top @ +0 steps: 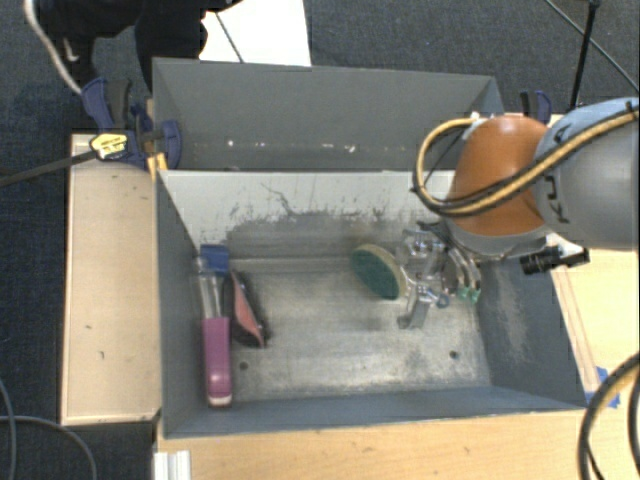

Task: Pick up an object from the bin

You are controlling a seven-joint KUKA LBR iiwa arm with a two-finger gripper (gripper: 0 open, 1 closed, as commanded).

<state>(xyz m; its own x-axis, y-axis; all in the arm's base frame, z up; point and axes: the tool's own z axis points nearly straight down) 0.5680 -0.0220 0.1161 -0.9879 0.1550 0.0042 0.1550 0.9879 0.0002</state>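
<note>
Closest to me is the front wall of the grey bin, with its scuffed floor running back from it. Down in the front-left corner lies a long pink-handled thing — a brush or some such, I can't say which. It lies lengthwise along the left wall, with a clear middle part and a blue end pointing toward the back. Just beside it on the right, and seemingly touching it, is a shorter dark object with a reddish face, tilted a little. These two lie well apart from everything else.

Further in, right of the middle, the gripper hangs low over the floor with its metal tip pointing down at bare floor. Whether its jaws stand apart or together I can't make out from here.

Just to its left and slightly further back sits a round green disc with a pale rim, tipped up on edge — the one thing close to the gripper. It is very near the gripper's body, though I can't tell if they touch.

Above and behind the gripper bulges the arm's orange cover, with yellow-and-black cables looped round it. Beyond that the sloped back wall rises.
</note>
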